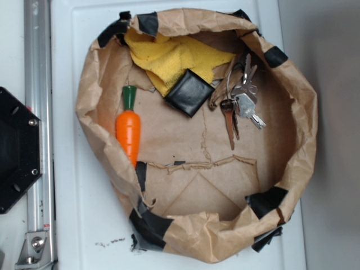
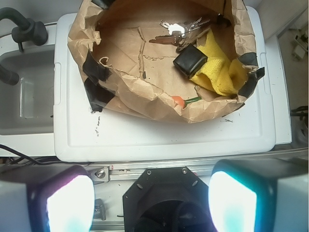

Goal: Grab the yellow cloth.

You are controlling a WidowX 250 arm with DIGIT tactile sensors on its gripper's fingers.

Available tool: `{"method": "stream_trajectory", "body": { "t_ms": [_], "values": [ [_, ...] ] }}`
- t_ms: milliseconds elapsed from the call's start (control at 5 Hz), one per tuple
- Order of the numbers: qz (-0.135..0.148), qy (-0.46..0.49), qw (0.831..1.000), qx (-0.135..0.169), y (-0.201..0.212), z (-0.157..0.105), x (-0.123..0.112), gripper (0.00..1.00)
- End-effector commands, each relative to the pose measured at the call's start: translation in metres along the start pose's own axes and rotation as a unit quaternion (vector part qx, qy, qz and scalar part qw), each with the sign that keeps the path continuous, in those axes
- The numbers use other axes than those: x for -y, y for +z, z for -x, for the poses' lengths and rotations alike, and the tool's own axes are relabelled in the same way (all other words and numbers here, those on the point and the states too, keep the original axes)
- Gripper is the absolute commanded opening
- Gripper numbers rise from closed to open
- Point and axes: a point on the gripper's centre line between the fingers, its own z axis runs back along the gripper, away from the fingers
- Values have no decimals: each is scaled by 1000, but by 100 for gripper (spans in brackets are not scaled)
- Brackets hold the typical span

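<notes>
- Four items sit inside the rolled-down paper bag (image 1: pixel 306 121): yellow cloth (image 1: pixel 169 56), black wallet (image 1: pixel 189 92), bunch of keys (image 1: pixel 242 101), toy carrot (image 1: pixel 129 126). The bag rests on the white lid (image 2: pixel 159 137) that serves as the desk.
- Cloth lies bunched against the bag wall at the desk's far edge in the exterior view, towards the far left corner; in the wrist view it shows at the right of the bag (image 2: pixel 219 72).
- Gripper (image 2: pixel 152 193): the two fingers (image 2: pixel 70 203) fill the bottom corners of the wrist view, set wide apart, nothing between them. It hangs well apart from the bag, out past the desk's left edge.
- Risk 1: wallet overlaps one corner of the cloth. A grasp at that corner would likely pinch the wallet or drag it along.
- Risk 2: bag wall stands just beside the cloth. A descent too close to the far edge could catch a finger on the paper rim and crumple or shift the bag.
- Risk 3: keys lie just beside the wallet, touching the cloth edge; a wide sweep may snag them.
- Judgement: safest target looks like the exposed bulk of cloth away from the wallet.
</notes>
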Motion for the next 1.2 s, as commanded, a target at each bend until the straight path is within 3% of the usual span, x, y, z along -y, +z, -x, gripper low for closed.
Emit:
{"method": "stream_trajectory", "body": {
  "t_ms": [0, 200, 400, 600, 800, 1000],
  "values": [
    [0, 0, 1000, 0, 0, 0, 0, 100],
    [-44, -57, 997, 35, -15, -49, -21, 100],
    [-101, -112, 988, 27, -35, -99, -32, 100],
    [-189, -199, 961, -40, -90, -143, -34, 100],
    [-266, -311, 902, -141, -150, -144, -36, 100],
    [-308, -427, 838, -141, -195, -124, -38, 100]
  ]
}}
